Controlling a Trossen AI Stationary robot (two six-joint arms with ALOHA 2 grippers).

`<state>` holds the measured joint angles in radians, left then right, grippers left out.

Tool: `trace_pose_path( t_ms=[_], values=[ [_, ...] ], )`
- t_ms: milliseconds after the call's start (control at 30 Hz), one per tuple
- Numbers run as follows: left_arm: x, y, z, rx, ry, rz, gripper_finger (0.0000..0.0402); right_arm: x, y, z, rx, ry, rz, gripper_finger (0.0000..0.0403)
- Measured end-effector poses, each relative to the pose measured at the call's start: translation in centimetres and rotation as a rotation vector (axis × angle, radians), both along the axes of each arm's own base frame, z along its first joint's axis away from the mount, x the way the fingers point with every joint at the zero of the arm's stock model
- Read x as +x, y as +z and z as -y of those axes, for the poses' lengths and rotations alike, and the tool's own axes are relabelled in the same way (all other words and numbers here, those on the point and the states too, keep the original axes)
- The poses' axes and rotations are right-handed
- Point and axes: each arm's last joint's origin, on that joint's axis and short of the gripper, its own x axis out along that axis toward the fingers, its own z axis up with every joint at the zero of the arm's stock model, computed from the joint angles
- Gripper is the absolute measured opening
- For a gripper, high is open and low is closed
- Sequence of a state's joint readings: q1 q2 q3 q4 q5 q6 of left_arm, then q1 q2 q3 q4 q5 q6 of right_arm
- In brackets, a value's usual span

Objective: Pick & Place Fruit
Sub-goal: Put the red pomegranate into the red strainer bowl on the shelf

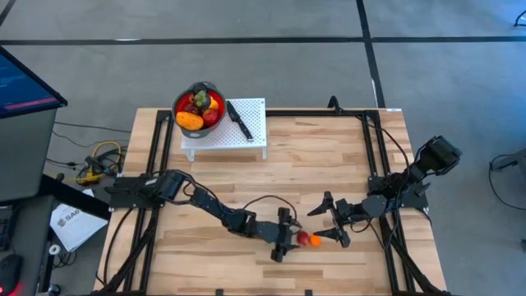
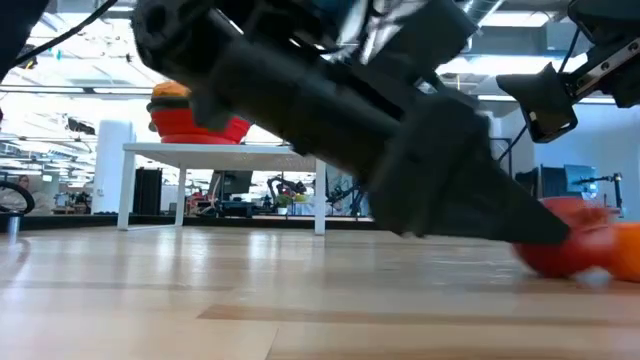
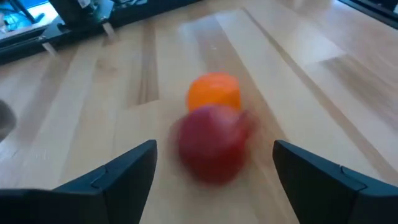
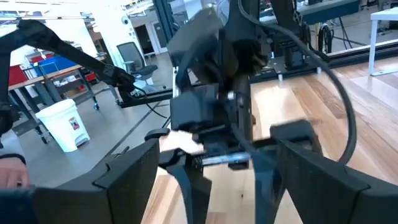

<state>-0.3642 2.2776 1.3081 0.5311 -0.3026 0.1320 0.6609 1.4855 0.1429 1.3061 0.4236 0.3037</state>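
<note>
A red fruit (image 1: pixel 303 238) and an orange fruit (image 1: pixel 315 241) lie side by side on the wooden table near its front edge. My left gripper (image 1: pixel 292 239) is low over the table and open. Its fingers stand on either side of the red fruit (image 3: pixel 214 144) with a gap on both sides, and the orange fruit (image 3: pixel 214 92) lies just beyond. My right gripper (image 1: pixel 327 224) is open and empty, just right of the two fruits and raised above the table (image 2: pixel 545 100). Several more fruits fill the red bowl (image 1: pixel 199 107).
The red bowl stands on a small white stand (image 1: pixel 226 136) at the table's far edge, with a black-handled knife (image 1: pixel 239 121) beside it. Black frame rails (image 1: pixel 374 156) run along the table's sides. My left arm's body fills much of the right wrist view (image 4: pixel 217 93).
</note>
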Motion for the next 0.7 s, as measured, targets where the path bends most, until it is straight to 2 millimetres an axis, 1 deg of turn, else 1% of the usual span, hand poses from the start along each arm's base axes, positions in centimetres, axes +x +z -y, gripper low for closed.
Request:
trace_pose_path(
  t_ms=[133,267,533,700],
  values=[
    [1.1,-0.9,-0.5,0.0,0.02,0.006,0.0314,0.0,0.0,0.0,0.002,0.0,0.002,0.0315],
    [1.8,-1.5,-0.7,-0.008,-0.019,-0.001,0.0314,0.0,0.0,0.0,0.003,0.0,0.003,0.0315],
    [1.8,-1.4,-0.4,-0.003,-0.048,0.005,0.0314,0.0,0.0,0.0,0.006,-0.003,0.003,0.0315],
    [1.8,-1.3,-0.4,-0.016,-0.043,0.008,0.0314,0.0,0.0,0.2,0.004,-0.059,0.004,0.0315]
  ],
)
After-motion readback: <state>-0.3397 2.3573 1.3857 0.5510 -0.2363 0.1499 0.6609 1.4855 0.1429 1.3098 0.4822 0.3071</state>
